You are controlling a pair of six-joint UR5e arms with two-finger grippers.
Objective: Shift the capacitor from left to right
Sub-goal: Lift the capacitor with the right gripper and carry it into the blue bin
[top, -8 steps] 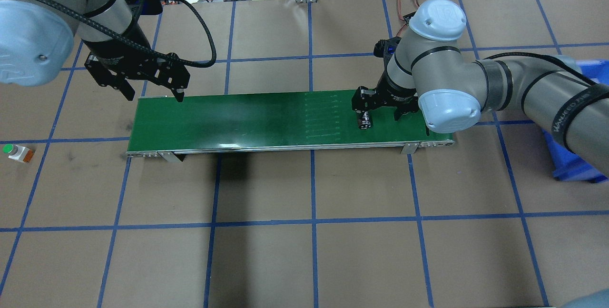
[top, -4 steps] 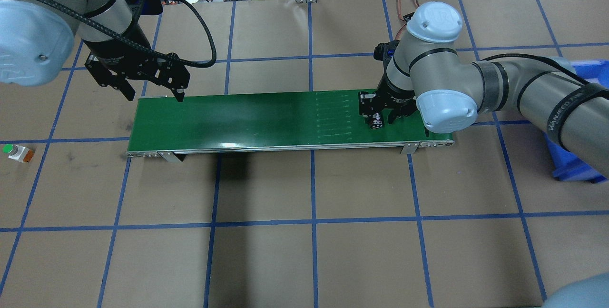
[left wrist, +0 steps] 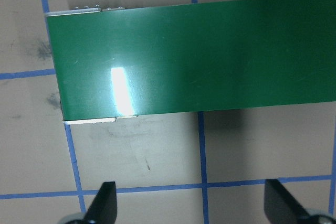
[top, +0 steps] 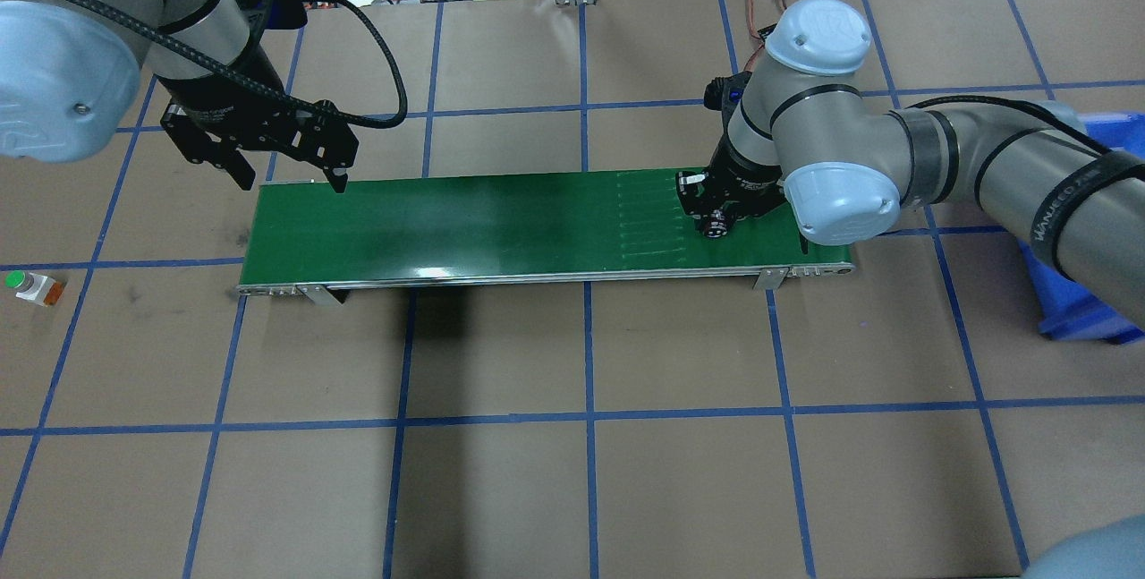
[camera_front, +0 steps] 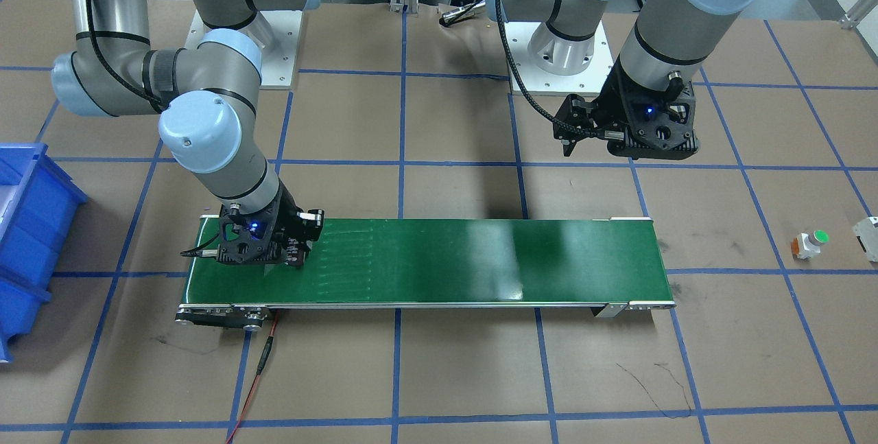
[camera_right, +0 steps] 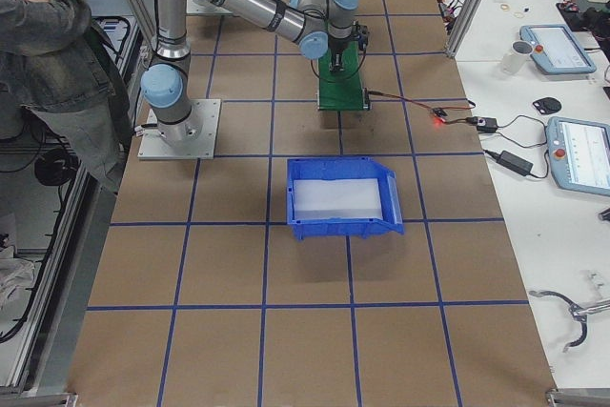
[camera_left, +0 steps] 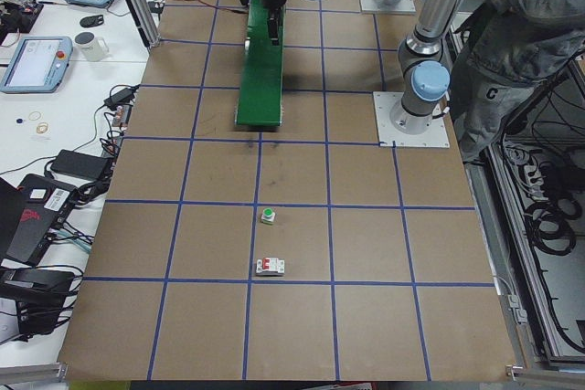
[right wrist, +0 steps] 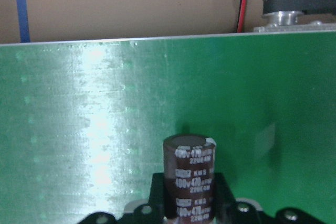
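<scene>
The capacitor (right wrist: 189, 174) is a dark brown cylinder with pale print, lying on its side between my right gripper's fingers. In the overhead view the capacitor (top: 713, 226) is near the right end of the green belt (top: 447, 221). My right gripper (top: 716, 221) is shut on it, low over the belt; I cannot tell if it touches the belt. In the front view this gripper (camera_front: 291, 255) hides most of the capacitor. My left gripper (top: 291, 183) is open and empty, hovering at the belt's far left corner; the left wrist view (left wrist: 190, 195) shows both fingertips spread apart.
A blue bin (top: 1087, 293) stands right of the belt, also in the right side view (camera_right: 343, 197). A green-capped button (top: 31, 285) lies at the far left, with a white-grey boxy part (camera_front: 865, 235) beside it. A red cable (camera_front: 264, 355) trails from the belt's motor end.
My right gripper went from open around the capacitor to shut on it, and shifted slightly right along the belt. The belt's pale marks moved right. The left arm stayed still.
</scene>
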